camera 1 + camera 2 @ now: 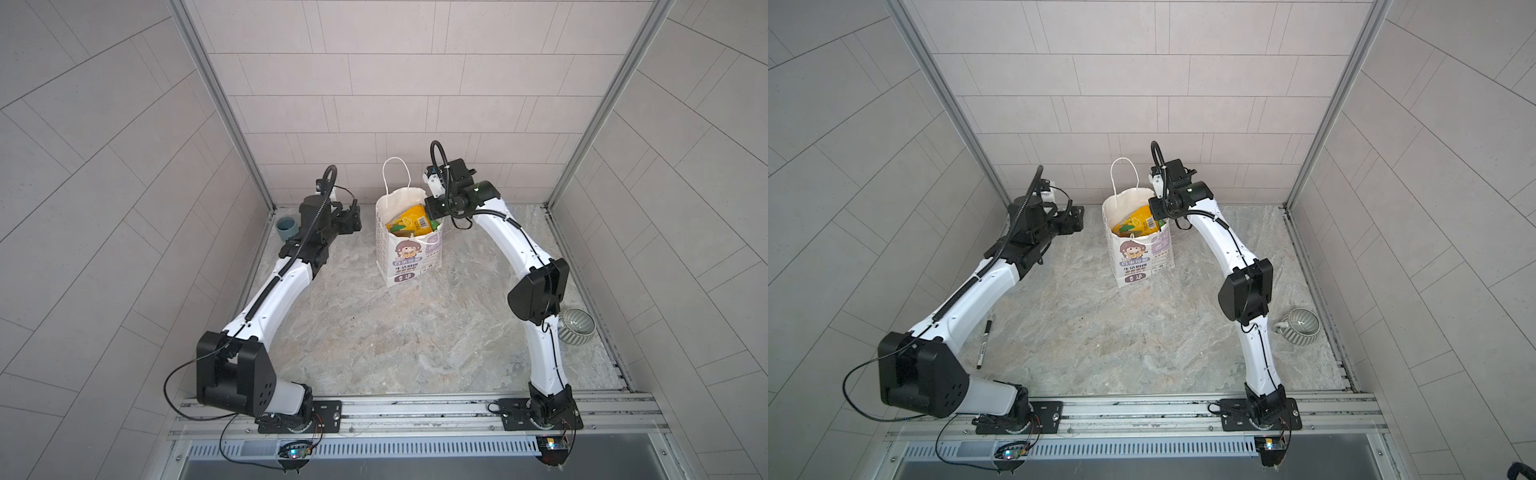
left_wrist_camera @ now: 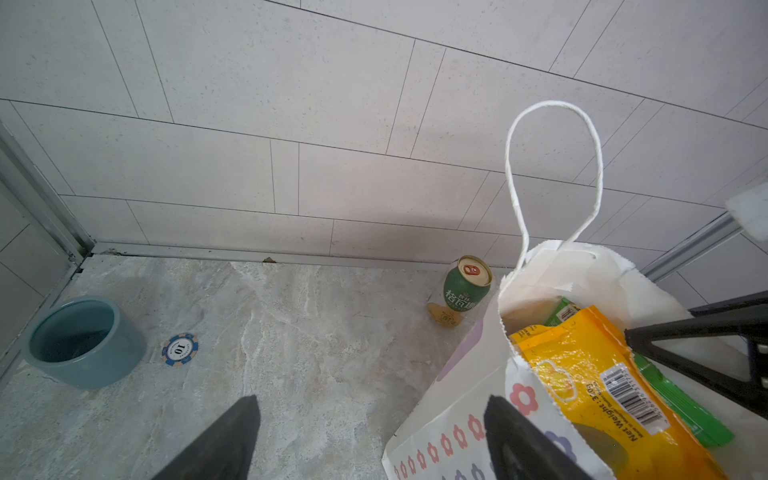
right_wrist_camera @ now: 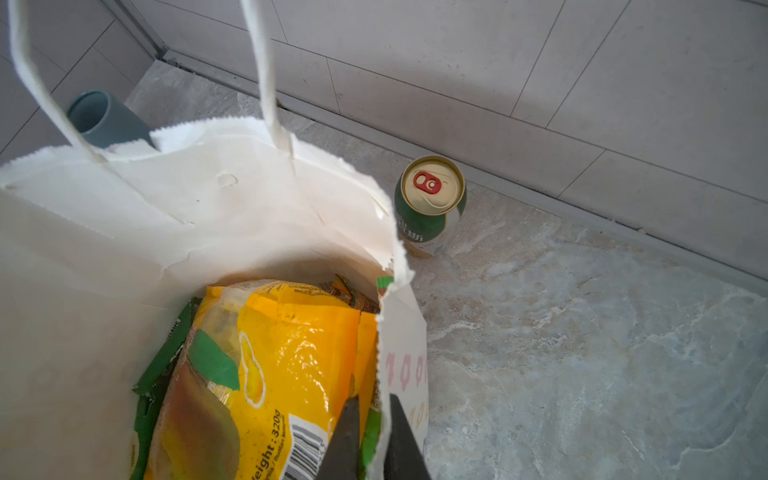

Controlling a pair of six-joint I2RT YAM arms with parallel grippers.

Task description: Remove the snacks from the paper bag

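Right pincer [image 3: 374, 401] nips bag [image 3: 187, 216] rim, snacks [image 3: 291, 353] inside
Its jaws stand all but closed on the paper edge, yellow and green snacks just inside one finger. The left pincer [image 2: 372, 399] gapes wide, holding nothing, the bag just beside one finger and a can [image 2: 465, 286] beyond.

Inside the white paper bag [image 1: 409, 266], the glossy yellow plastic packet [image 2: 590, 374] carries "Net Weight : 320g" in dark print. Beside that print is a white barcode label [image 2: 631, 397] whose row of digits is too small to read. On the bag's front, under the cartoon girl, stand bold dark Chinese characters and a purple panel with two more, all too small to read surely. Just behind the bag, the green-and-gold drink can [image 2: 465, 291] bears white Chinese characters that appear to read 格瓦斯. Well apart from the bag, on the left arm's side, lies a round blue-and-white chip [image 2: 179, 349] marked "10".
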